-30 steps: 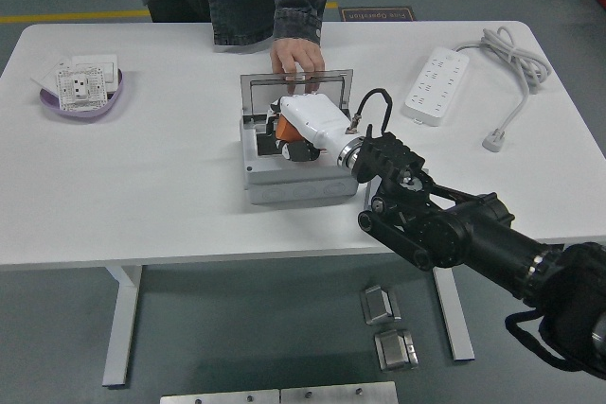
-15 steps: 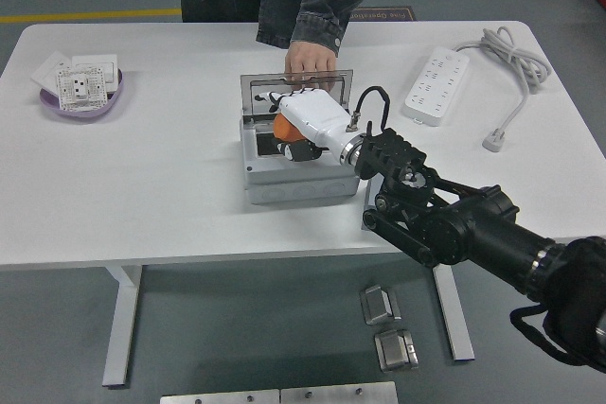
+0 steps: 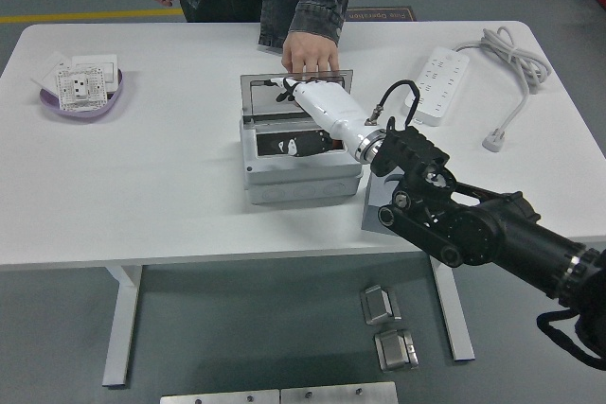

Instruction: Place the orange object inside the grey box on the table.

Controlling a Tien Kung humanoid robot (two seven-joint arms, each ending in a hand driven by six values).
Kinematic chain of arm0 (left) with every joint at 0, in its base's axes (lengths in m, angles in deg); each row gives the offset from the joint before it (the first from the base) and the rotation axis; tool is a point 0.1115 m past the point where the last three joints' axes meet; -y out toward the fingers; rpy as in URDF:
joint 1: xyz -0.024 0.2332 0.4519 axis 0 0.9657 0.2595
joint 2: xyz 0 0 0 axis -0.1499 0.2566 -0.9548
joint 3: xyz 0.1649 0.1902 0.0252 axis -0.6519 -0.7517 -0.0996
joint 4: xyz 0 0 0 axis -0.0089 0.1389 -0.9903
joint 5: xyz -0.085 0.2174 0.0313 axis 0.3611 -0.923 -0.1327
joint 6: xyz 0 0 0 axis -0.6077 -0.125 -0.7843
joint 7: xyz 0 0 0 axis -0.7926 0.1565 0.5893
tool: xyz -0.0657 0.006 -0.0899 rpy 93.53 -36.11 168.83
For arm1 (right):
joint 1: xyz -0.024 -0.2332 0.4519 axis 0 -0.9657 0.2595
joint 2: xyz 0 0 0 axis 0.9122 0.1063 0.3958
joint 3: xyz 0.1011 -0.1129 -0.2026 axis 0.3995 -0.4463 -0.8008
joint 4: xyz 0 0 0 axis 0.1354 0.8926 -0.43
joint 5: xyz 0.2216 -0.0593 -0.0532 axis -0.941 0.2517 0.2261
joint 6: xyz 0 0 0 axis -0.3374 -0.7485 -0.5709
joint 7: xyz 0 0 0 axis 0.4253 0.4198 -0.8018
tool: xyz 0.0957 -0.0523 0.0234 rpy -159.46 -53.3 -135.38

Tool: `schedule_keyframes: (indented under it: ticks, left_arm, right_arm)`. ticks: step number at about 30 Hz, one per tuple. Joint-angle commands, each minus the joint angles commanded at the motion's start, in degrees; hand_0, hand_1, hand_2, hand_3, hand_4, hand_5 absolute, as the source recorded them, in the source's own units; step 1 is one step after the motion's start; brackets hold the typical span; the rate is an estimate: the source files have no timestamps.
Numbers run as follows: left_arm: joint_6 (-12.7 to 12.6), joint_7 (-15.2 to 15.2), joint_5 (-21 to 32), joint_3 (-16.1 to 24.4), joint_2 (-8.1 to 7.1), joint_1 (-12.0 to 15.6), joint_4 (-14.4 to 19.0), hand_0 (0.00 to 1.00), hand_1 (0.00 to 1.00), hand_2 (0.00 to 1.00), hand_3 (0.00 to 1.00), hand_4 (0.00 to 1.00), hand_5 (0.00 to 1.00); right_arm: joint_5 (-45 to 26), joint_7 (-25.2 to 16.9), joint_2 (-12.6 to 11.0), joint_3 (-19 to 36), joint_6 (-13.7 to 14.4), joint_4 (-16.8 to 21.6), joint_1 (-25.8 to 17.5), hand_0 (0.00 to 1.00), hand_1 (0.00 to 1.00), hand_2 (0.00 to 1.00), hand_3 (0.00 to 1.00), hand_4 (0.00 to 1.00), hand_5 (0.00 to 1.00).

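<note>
One orange object [image 3: 330, 142] in grey box [image 3: 301, 177], under robot hand [image 3: 317, 101].

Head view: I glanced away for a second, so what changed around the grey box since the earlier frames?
The right hand let go of the orange object, no longer visible, and rose toward the upright lid. The person's hand stayed on the lid; grey box unmoved.

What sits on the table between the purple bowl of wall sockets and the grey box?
Nothing: in the head view, only bare white table lies between the purple bowl and the grey box.
</note>
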Motion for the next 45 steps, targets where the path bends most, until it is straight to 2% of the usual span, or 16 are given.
schedule_keyframes:
  ticks: [3, 6, 8, 10, 14, 22, 27, 31, 36, 45]
  left_arm:
    - [-0.04, 0.03, 0.03, 0.1, 0.1, 0.06, 0.0, 0.627, 0.544, 0.533, 0.581, 0.406, 0.104]
    - [-0.02, 0.07, -0.12, 0.23, 0.16, 0.05, 0.0, 0.627, 0.544, 0.533, 0.581, 0.406, 0.104]
    - [-0.01, 0.11, -0.1, 0.17, 0.16, 0.01, 0.0, 0.627, 0.543, 0.532, 0.581, 0.399, 0.097]
    - [0.02, 0.14, -0.13, 0.13, 0.11, -0.05, 0.0, 0.627, 0.543, 0.532, 0.581, 0.399, 0.097]
    - [0.13, 0.22, -0.41, 0.16, -0.07, -0.15, 0.0, 0.627, 0.541, 0.531, 0.58, 0.397, 0.096]
    - [0.22, 0.3, 0.94, -1.77, -0.68, -0.83, 0.0, 0.627, 0.541, 0.53, 0.58, 0.394, 0.089]
    - [0.18, 0.34, 1.93, -2.68, -0.74, -1.09, 0.0, 0.627, 0.539, 0.53, 0.579, 0.391, 0.087]
    - [0.17, 0.34, 2.39, -3.16, -0.57, -1.21, 0.0, 0.627, 0.539, 0.53, 0.579, 0.391, 0.087]
    - [0.13, 0.31, 2.33, -3.03, -0.41, -1.15, 0.0, 0.627, 0.539, 0.529, 0.579, 0.39, 0.087]
    - [-0.1, 0.16, 4.91, -5.04, -0.26, -0.8, 0.0, 0.628, 0.54, 0.529, 0.579, 0.387, 0.083]
  right_arm:
    - [-2.07, 1.0, -1.89, 1.04, -0.97, 4.19, 0.23, 0.75, 0.688, 0.689, 0.849, 0.866, 0.262]
    - [-2.87, 1.41, -2.65, 2.34, -1.58, 7.82, 1.05, 0.75, 0.688, 0.689, 0.849, 0.866, 0.262]
    - [-2.99, 1.46, -2.64, 3.25, -1.83, 8.97, 1.76, 0.739, 0.679, 0.688, 0.827, 0.834, 0.257]
    - [-3.37, 1.04, -2.15, 4.27, -2.04, 7.96, 2.82, 0.739, 0.679, 0.688, 0.827, 0.834, 0.257]
    - [-5.0, -0.57, -0.35, 5.22, -2.28, 3.52, 5.12, 0.733, 0.673, 0.687, 0.819, 0.838, 0.272]
    - [-7.18, -2.74, 4.32, 5.61, -3.47, -9.13, 8.8, 0.731, 0.67, 0.682, 0.806, 0.849, 0.285]
    - [-8.98, -3.7, 5.69, 4.92, -3.46, -16.15, 8.83, 0.734, 0.666, 0.677, 0.798, 0.845, 0.282]
    - [-10.05, -4.08, 6.03, 2.92, -3.13, -19.25, 7.98, 0.734, 0.666, 0.677, 0.798, 0.845, 0.282]
    - [-10.27, -3.77, 5.22, 0.3, -2.77, -17.13, 7.23, 0.737, 0.664, 0.678, 0.801, 0.848, 0.301]
    - [-6.66, -0.83, -0.1, -3.44, -2.78, -6.65, 6.45, 0.744, 0.66, 0.677, 0.801, 0.838, 0.318]
